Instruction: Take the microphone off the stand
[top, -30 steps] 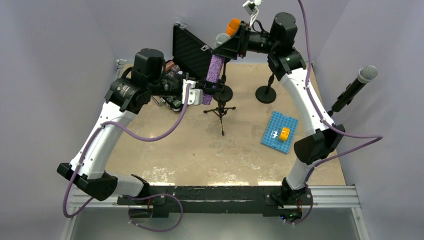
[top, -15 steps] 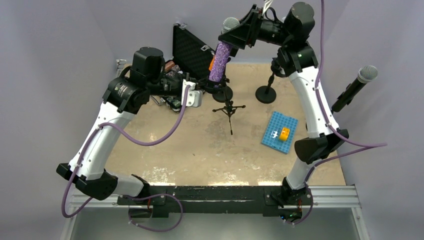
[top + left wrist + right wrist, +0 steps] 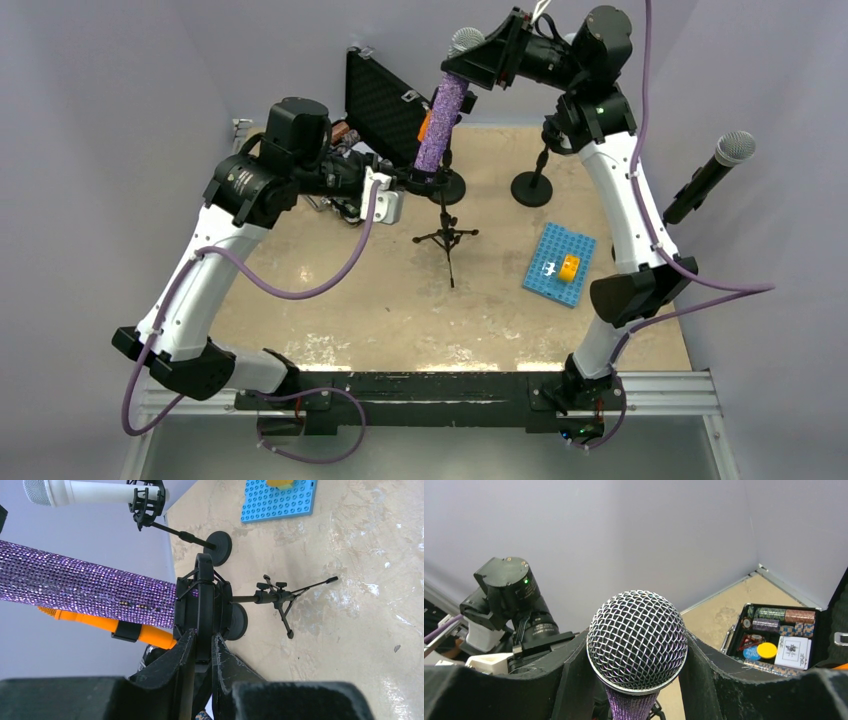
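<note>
The purple glitter microphone (image 3: pixel 440 115) with a silver mesh head (image 3: pixel 638 640) stands tilted. Its lower end sits in the black clip (image 3: pixel 202 600) of a small tripod stand (image 3: pixel 446 238). My right gripper (image 3: pixel 482 62) is shut on the microphone just below the head; its fingers (image 3: pixel 574 680) flank the mesh. My left gripper (image 3: pixel 398 187) is shut on the black clip, whose tripod legs (image 3: pixel 280 600) stick out sideways. In the left wrist view the purple body (image 3: pixel 75 587) reaches into the clip.
An orange microphone (image 3: pixel 100 625) and a white microphone (image 3: pixel 95 492) sit on other stands behind. A round-base stand (image 3: pixel 532 187), a black microphone (image 3: pixel 710 175) at the right wall, a blue baseplate (image 3: pixel 559 264) and an open case of poker chips (image 3: pixel 779 635) are nearby.
My right gripper has lifted and swung the microphone's head up and to the right. The tripod legs have shifted on the table side. My left gripper stays on the clip.
</note>
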`<state>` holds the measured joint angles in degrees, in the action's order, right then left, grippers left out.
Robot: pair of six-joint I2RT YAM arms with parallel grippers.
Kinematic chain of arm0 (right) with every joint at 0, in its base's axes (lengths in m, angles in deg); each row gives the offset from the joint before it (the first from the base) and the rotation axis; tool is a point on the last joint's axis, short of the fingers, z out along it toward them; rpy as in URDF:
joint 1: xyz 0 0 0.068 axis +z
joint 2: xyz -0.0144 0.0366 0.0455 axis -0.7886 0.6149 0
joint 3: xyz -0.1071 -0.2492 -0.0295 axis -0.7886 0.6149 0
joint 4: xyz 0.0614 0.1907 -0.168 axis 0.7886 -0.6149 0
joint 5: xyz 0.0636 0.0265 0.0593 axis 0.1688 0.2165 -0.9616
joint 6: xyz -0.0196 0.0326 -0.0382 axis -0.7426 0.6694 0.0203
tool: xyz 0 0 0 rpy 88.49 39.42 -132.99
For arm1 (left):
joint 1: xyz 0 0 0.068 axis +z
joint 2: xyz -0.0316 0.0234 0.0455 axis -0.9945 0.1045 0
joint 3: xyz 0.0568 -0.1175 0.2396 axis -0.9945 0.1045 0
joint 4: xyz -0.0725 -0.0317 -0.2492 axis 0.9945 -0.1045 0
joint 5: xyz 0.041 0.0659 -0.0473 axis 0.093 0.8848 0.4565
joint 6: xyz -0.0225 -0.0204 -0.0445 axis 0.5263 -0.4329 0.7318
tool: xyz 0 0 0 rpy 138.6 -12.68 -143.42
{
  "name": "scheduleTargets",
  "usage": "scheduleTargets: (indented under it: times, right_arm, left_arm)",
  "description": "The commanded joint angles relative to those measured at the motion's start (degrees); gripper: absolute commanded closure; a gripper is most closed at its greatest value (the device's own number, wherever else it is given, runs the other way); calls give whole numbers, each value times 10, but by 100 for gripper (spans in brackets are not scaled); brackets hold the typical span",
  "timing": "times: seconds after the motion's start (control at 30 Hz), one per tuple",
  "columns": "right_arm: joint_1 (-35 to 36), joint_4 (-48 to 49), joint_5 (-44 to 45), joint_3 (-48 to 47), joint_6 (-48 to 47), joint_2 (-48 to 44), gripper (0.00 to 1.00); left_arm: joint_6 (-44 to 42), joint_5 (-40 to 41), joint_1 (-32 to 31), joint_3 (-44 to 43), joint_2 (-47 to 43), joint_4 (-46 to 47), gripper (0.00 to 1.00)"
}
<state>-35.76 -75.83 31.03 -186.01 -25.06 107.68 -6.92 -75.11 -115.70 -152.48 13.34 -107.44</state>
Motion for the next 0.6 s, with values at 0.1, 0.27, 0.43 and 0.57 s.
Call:
scheduleTargets:
  times: [0.1, 0.27, 0.43, 0.57]
  right_arm:
    - [-7, 45, 69, -45, 40, -13, 100]
    - [-11, 32, 86, -46, 37, -15, 100]
    - [-21, 58, 62, -99, -2, -13, 100]
    - [-37, 53, 62, -115, -41, -33, 100]
  left_arm:
    - [-48, -11, -11, -13, -13, -25, 100]
    - [-44, -8, -20, -13, -12, 21, 100]
    - [-42, 2, -35, 22, -21, 107, 100]
    - [-30, -3, -47, 43, -24, 126, 100]
